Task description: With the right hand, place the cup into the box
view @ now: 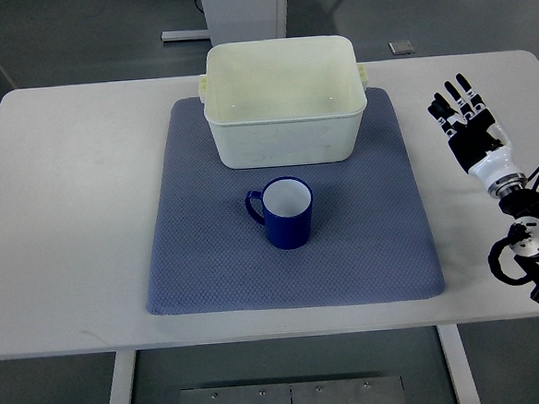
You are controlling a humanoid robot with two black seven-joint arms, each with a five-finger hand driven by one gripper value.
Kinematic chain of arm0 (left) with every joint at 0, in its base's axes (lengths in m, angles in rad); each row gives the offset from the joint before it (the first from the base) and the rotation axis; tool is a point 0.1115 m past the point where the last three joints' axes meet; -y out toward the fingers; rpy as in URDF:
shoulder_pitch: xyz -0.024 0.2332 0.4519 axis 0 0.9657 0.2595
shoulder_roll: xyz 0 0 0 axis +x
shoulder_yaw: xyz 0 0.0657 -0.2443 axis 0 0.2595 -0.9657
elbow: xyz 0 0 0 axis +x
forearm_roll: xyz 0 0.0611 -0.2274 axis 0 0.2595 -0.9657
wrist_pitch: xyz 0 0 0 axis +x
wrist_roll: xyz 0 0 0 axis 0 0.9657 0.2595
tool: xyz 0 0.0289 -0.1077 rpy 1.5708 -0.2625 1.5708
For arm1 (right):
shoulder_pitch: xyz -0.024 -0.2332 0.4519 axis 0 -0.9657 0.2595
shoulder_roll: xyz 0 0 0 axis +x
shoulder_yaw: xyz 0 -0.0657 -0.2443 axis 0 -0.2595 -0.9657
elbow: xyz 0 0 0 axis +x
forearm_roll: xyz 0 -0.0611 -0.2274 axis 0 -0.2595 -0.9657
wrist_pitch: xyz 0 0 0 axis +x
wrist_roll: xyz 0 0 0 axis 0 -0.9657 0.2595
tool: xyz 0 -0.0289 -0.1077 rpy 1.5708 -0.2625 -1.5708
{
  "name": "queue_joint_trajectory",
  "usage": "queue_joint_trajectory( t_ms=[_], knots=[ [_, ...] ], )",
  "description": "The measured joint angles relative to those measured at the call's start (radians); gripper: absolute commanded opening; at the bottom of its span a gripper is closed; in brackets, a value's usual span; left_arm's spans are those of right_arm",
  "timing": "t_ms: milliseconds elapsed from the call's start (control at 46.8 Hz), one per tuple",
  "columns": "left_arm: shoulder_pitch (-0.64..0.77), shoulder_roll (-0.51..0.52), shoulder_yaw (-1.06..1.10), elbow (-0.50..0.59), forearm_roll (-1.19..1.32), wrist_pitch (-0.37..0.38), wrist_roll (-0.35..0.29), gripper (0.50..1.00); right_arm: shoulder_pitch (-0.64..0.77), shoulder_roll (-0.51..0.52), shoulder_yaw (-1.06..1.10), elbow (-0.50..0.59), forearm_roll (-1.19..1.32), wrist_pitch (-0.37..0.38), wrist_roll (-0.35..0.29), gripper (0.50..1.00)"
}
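Nearest the camera, below the worktop's (pixel 64 179) front edge, a grey metal plate (pixel 291 402) with small screws shows, cut off by the bottom of the picture. On the white worktop lies a blue-grey mat (pixel 210 271), and on the mat stands the cup (pixel 288 212), upright, dark blue outside and white inside, its handle pointing left. Just behind it, apart from it, sits the box (pixel 286 113), a cream plastic tub whose far rim reaches past the mat's back edge. The right robot hand (pixel 468 123) hovers over the bare worktop well to the right of the mat, fingers stretched out and spread, holding nothing. Its wrist and dark arm run toward the lower right corner, where the picture's edge cuts them off; cables there are hard to make out.
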Motion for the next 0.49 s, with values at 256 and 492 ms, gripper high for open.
queue_joint_trajectory(
  t_ms=[256,492],
  knots=[
    [0.0,0.0,0.0,0.0,0.0,0.0,0.0,1.0,0.002,-0.041,0.001,0.002,0.0,0.002,-0.004,1.0],
    [0.001,0.0,0.0,0.0,0.0,0.0,0.0,1.0,0.004,-0.087,0.003,0.007,0.0,0.01,0.001,1.0]
  ],
)
